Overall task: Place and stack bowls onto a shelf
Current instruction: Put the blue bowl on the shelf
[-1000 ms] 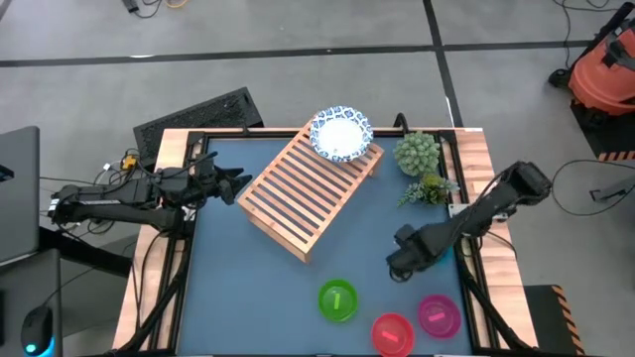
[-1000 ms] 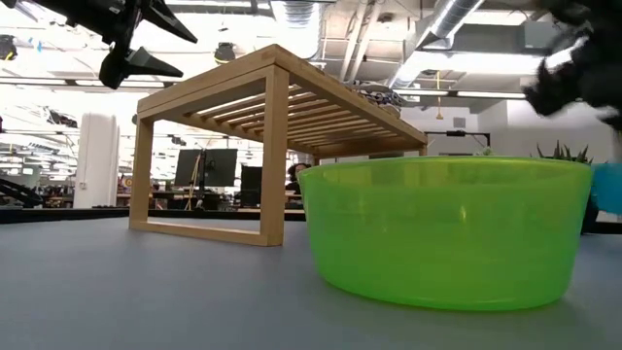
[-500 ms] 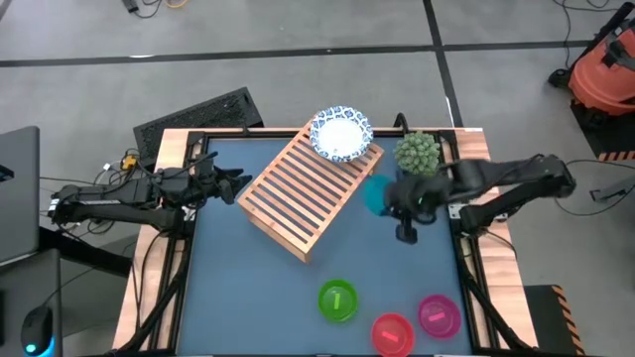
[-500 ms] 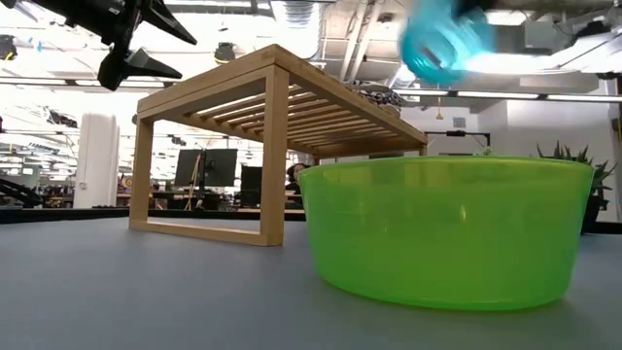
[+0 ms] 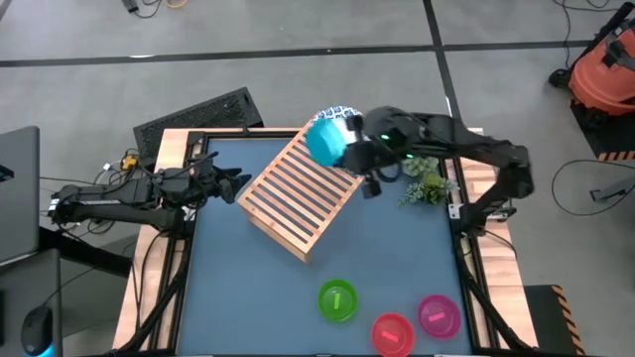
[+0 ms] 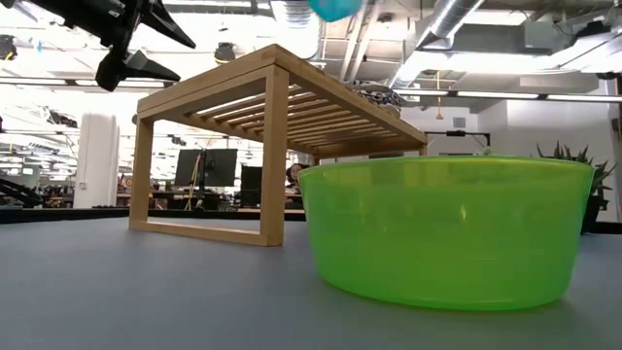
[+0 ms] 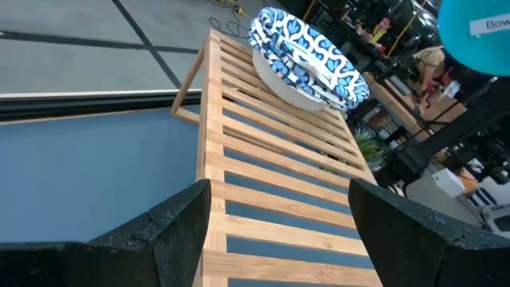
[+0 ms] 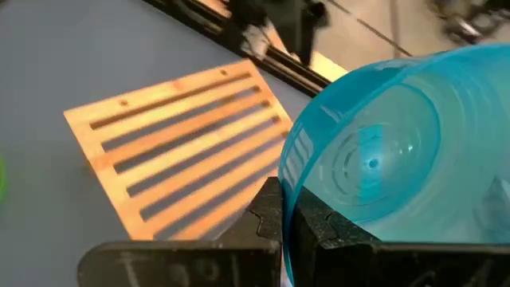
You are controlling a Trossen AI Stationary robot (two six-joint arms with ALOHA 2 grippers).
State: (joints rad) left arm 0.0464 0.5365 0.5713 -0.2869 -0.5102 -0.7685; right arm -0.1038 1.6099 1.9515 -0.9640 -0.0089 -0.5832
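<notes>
My right gripper [image 5: 349, 151] is shut on a teal bowl [image 5: 323, 144] and holds it high over the far end of the light-wood shelf [image 5: 298, 198]. A white bowl with a blue patterned rim [image 5: 343, 112] rests by its base on that end's slats, partly hidden by the teal bowl. My left gripper [image 5: 238, 184] hangs open at the shelf's left side, touching nothing. Green [image 5: 337, 300], red [image 5: 393, 333] and magenta [image 5: 438, 315] bowls stand on the blue tabletop near its front edge. My right gripper pinches the teal bowl's rim [image 8: 292, 190] between its two fingers, one finger inside the bowl and one outside. The bowl is lifted clear and tipped up on edge, standing out beyond the fingers above the shelf [image 8: 183, 143].
A potted plant [image 5: 421, 171] stands at the far right, under my right arm. The black table frame [image 5: 466, 258] runs along the edges. Bare blue tabletop [image 5: 238, 288] lies between the shelf and the front bowls. The green bowl [image 6: 447, 228] fills the low view's foreground.
My right gripper has risen from the tabletop near the right edge and swung toward the far left, over the shelf's far end, rolling its wrist. The teal bowl came with it, lifted clear and tipped onto its edge.
</notes>
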